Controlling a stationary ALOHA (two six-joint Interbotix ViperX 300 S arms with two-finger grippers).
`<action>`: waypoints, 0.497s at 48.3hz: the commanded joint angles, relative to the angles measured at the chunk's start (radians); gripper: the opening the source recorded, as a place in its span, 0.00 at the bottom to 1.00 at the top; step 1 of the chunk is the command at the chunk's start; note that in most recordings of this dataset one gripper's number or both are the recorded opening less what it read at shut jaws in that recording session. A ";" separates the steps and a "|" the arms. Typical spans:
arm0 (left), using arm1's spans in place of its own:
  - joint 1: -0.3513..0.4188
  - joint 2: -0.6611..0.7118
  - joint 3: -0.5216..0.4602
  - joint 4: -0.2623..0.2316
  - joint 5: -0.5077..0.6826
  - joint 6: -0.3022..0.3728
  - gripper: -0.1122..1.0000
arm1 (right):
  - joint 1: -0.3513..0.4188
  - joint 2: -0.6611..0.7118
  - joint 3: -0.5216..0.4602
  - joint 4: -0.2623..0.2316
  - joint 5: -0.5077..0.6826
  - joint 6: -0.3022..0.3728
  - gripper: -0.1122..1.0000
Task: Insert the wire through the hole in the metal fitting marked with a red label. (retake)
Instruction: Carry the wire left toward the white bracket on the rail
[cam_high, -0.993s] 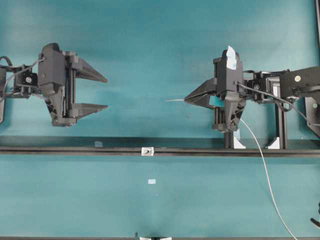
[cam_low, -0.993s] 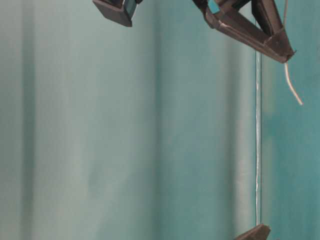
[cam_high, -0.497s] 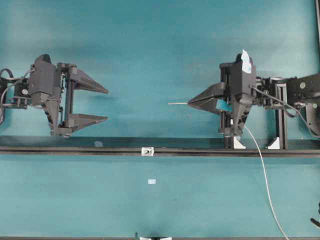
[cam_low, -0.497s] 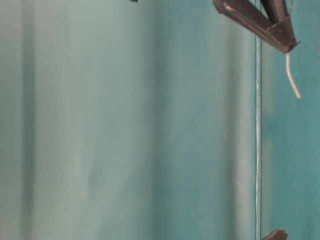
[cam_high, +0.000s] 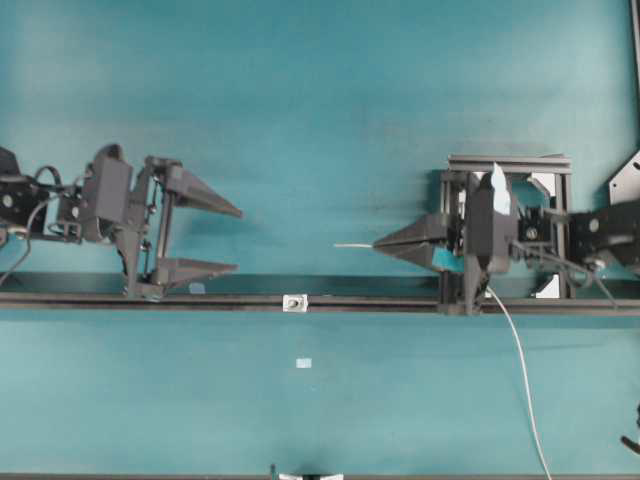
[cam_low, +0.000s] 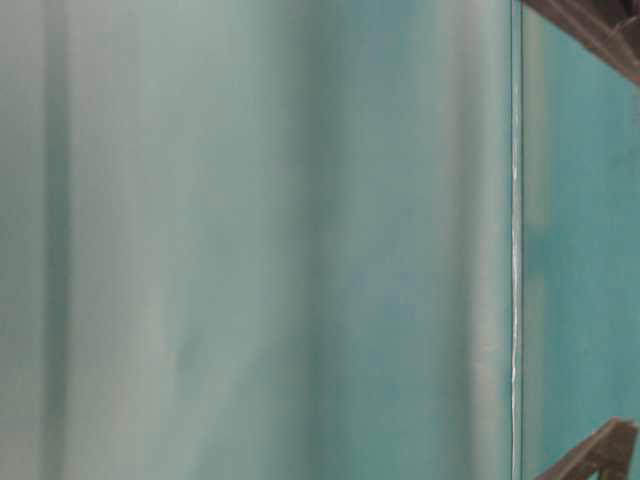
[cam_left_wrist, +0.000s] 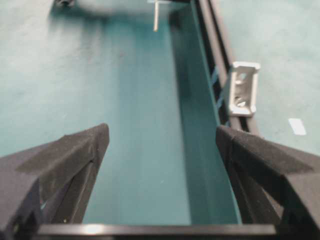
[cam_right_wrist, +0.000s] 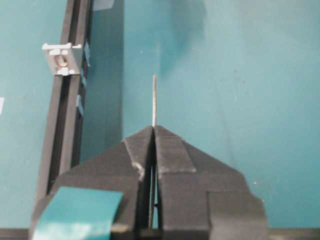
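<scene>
My right gripper (cam_high: 380, 243) is shut on the thin pale wire (cam_high: 352, 245). The wire's stiff end sticks out leftward past the tips (cam_right_wrist: 153, 128), and the rest trails off to the lower right. The tiny silvery metal fitting (cam_high: 294, 302) sits on the black rail (cam_high: 420, 300), left of the wire's tip and nearer the front. In the right wrist view the fitting (cam_right_wrist: 62, 59) shows a reddish hole, left of the wire (cam_right_wrist: 154, 97). My left gripper (cam_high: 238, 240) is open and empty, facing right just behind the rail. In its wrist view the fitting (cam_left_wrist: 242, 90) lies ahead to the right of the left gripper (cam_left_wrist: 161, 132).
A small pale tape square (cam_high: 304, 363) lies on the teal mat in front of the rail. A metal frame (cam_high: 508, 160) stands behind my right arm. A pale patch (cam_high: 197, 288) sits on the dark strip just behind the rail, by my left gripper's near finger.
Both grippers have come toward the rail. The right one carried the wire with it. The left one also shifted slightly right, still open.
</scene>
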 joint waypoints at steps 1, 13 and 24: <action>-0.015 0.018 -0.035 -0.003 -0.034 0.000 0.67 | 0.061 0.011 -0.014 0.094 -0.052 -0.037 0.12; -0.049 0.061 -0.074 -0.003 -0.048 0.000 0.67 | 0.169 0.061 -0.034 0.178 -0.121 -0.069 0.12; -0.074 0.087 -0.092 -0.003 -0.048 0.000 0.67 | 0.193 0.104 -0.057 0.179 -0.152 -0.069 0.12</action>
